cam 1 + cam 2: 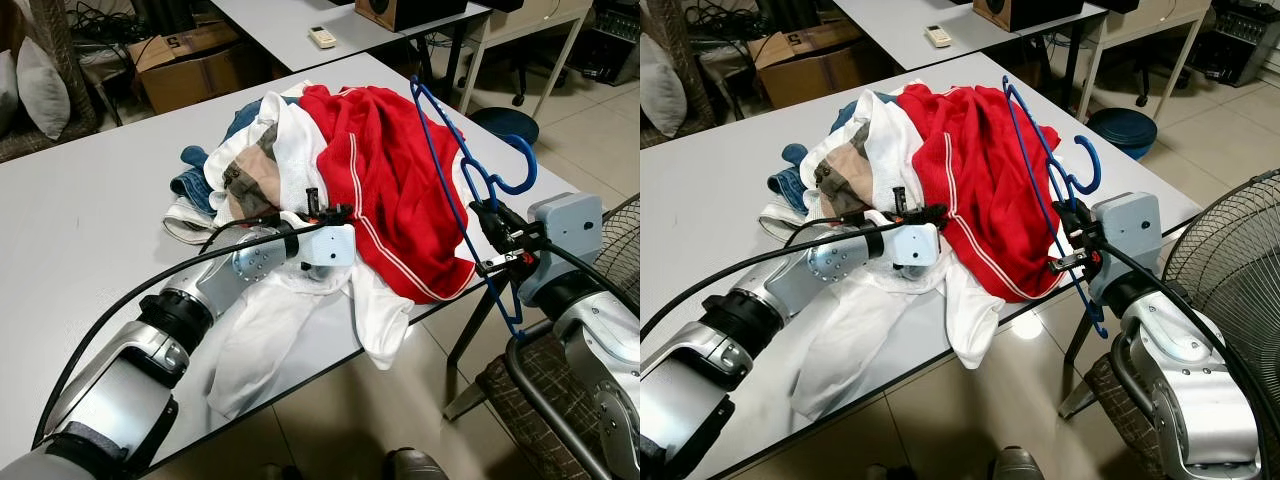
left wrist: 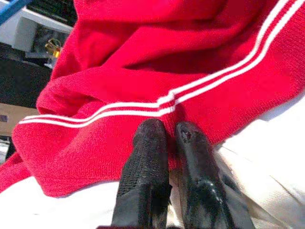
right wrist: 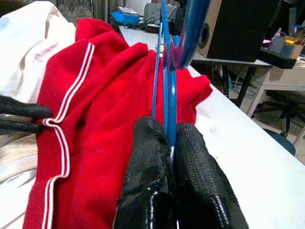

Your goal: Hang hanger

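At the right of the head view, the right gripper [image 1: 497,243] is clamped on the blue hanger [image 1: 452,190] just below its hook, so the hook curls up above the fingers toward the upper right while the thin frame slants from the upper middle down past the gripper to the table's [image 1: 90,230] near right edge. In the middle of the frame the left gripper [image 1: 330,212] has its fingers [image 2: 145,181] pinched together on the white-striped edge of the red garment [image 1: 385,180], which lies on a pile of clothes [image 1: 250,170] and white cloth [image 1: 270,330].
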You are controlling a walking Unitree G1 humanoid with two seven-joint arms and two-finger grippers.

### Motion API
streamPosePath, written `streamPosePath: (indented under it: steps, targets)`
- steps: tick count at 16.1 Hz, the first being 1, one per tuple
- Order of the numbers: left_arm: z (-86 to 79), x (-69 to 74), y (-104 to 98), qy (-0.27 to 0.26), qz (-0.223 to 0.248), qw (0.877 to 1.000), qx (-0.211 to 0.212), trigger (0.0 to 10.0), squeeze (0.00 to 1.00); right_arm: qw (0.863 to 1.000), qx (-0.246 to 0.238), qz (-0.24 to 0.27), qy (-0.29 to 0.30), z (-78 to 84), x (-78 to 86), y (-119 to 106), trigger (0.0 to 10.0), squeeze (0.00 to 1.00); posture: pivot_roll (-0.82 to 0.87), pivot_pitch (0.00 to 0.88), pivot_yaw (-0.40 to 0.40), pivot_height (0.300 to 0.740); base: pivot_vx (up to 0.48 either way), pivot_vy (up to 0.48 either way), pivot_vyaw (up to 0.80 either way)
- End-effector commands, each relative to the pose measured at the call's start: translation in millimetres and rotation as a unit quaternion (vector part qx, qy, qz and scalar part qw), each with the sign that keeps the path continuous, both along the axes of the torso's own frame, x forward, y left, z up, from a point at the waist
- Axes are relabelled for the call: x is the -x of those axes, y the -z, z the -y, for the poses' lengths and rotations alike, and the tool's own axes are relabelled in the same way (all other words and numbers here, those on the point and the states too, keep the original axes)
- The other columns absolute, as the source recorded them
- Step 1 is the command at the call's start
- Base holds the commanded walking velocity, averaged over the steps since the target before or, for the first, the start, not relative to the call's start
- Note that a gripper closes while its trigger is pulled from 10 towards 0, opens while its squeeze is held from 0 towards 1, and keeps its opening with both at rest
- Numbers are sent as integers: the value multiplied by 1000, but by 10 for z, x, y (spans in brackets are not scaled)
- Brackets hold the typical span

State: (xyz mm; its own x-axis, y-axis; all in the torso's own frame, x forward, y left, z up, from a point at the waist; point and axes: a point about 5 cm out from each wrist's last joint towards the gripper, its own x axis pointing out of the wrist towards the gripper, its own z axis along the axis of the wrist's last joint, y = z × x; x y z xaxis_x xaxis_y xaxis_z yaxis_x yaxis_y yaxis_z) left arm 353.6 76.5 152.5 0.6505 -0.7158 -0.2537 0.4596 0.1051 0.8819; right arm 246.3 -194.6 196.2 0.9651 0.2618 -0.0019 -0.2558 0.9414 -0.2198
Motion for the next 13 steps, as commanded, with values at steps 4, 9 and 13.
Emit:
streamPosePath:
  steps: [4,9,13]
  targets:
    - [-23,-41,-20,-14,-6,1000,10,0,0,1000,4,8,-3,-17,-3,-46,10000,0,-267,94,96,740,0,0,0]
    - [-40,-80,-77,-47,-41,992,105,0,0,1000,2,10,0,-9,0,-51,10000,0,-270,91,97,740,0,0,0]
    - [-6,-178,-633,-42,-80,937,339,0,0,995,-49,42,-72,-159,92,-168,10000,0,-265,88,104,740,0,0,0]
